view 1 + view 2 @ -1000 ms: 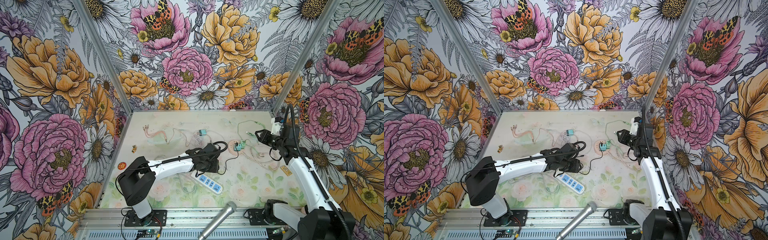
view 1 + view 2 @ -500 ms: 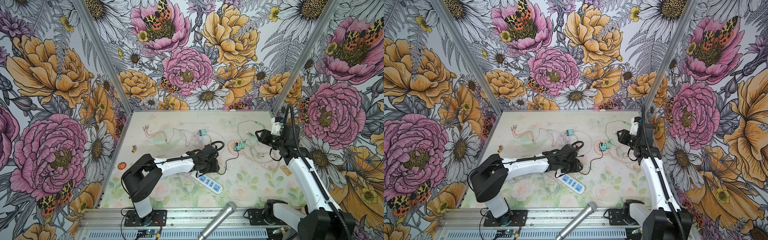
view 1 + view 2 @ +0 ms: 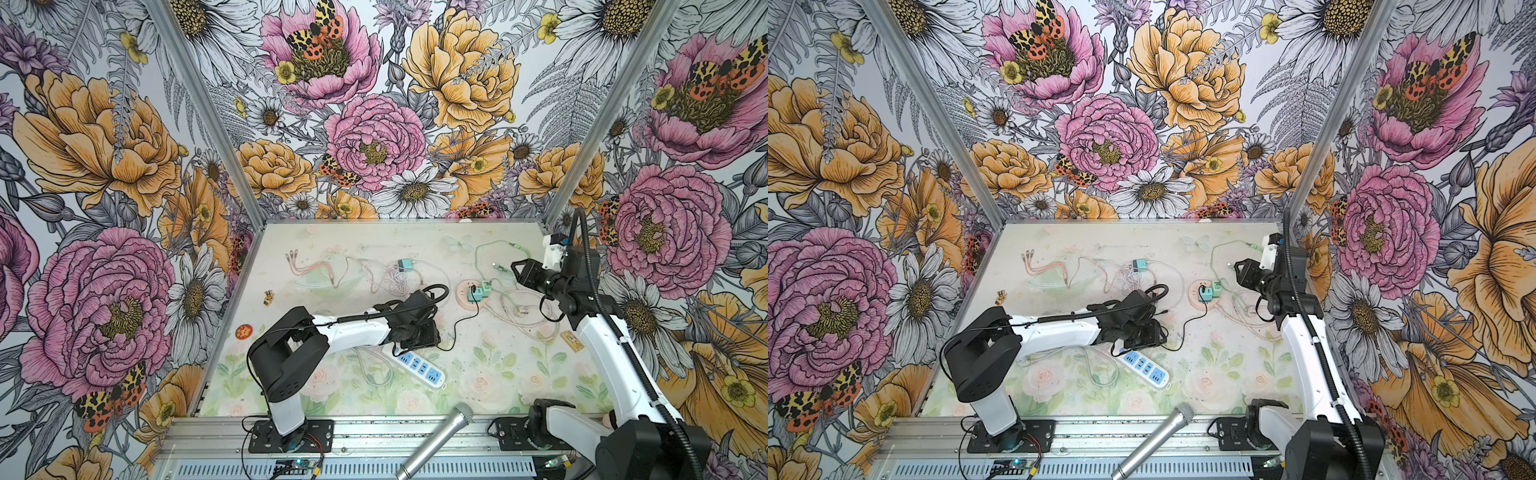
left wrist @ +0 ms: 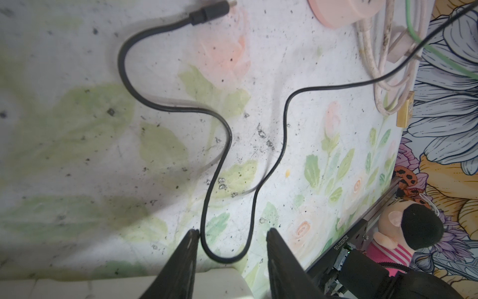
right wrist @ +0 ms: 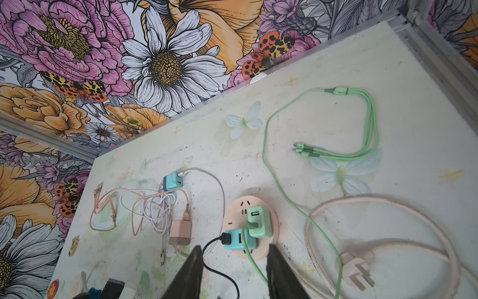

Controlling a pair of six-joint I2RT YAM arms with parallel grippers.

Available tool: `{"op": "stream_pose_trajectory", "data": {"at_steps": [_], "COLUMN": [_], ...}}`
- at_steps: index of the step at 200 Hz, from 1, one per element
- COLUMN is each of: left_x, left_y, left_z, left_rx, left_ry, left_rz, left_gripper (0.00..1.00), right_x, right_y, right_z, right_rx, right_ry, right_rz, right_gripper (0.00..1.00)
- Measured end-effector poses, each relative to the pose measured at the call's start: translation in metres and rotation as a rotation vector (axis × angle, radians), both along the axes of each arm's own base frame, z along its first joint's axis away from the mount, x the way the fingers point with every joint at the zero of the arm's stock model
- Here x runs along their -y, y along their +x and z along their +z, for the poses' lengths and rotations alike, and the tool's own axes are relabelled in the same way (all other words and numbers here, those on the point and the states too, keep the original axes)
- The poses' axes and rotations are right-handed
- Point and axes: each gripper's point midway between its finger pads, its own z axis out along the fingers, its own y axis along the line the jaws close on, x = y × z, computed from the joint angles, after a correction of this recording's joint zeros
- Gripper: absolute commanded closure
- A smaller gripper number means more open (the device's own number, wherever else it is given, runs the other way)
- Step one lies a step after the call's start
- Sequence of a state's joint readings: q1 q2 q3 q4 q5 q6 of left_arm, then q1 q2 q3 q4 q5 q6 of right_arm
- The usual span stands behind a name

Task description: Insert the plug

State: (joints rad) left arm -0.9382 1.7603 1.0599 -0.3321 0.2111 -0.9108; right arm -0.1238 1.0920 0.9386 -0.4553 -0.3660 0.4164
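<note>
The pink three-pronged plug (image 5: 355, 266) lies loose on the table on its coiled pink cord, right of the round pink socket hub (image 5: 234, 209), and shows in a top view (image 3: 521, 309). A teal and a green charger sit in the hub. My right gripper (image 5: 234, 249) hovers open over the hub's near edge, holding nothing. A white power strip (image 3: 419, 368) with blue outlets lies mid-table. My left gripper (image 4: 232, 235) is open low above the strip's end (image 4: 103, 284), with a loop of the black cable (image 4: 225, 134) lying between its fingers, unheld.
A green multi-head cable (image 5: 336, 152) lies at the back right. A teal charger (image 5: 172, 181), tangled white and pink cables and a beige charger (image 5: 179, 231) lie left of the hub. A microphone (image 3: 436, 444) juts over the front rail. A yellow tag (image 3: 572, 341) lies by the right arm.
The left arm has drawn its gripper slightly toward the front, over the power strip's end, and its jaws have narrowed a little. The right arm has stayed put.
</note>
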Motion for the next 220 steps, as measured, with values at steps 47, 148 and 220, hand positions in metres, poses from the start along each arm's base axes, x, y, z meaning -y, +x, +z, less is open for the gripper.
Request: {"op": "stream_pose_trajectory", "data": {"at_steps": [47,148,220], "left_x": [0.001,0.015,0.028], "left_y": [-0.006,0.002,0.056], "left_z": [-0.006,0.003,0.087], "left_rx": [-0.022,0.001,0.208], "left_ry": [0.009,-0.011,-0.013], "left_rz": [-0.009,-0.037,-0.09], "left_gripper": [0.61,1.0,1.0], "right_x": [0.0,0.001,0.001], "right_y": [-0.001,-0.003,-0.002], "right_z": [0.003,0.007,0.005], "right_rx": [0.01,0.028,0.021], "right_ry": [-0.003,-0.019,-0.018], "right_rz": [-0.003,0.0,0.0], "right_gripper": [0.58,0.57,0.57]}}
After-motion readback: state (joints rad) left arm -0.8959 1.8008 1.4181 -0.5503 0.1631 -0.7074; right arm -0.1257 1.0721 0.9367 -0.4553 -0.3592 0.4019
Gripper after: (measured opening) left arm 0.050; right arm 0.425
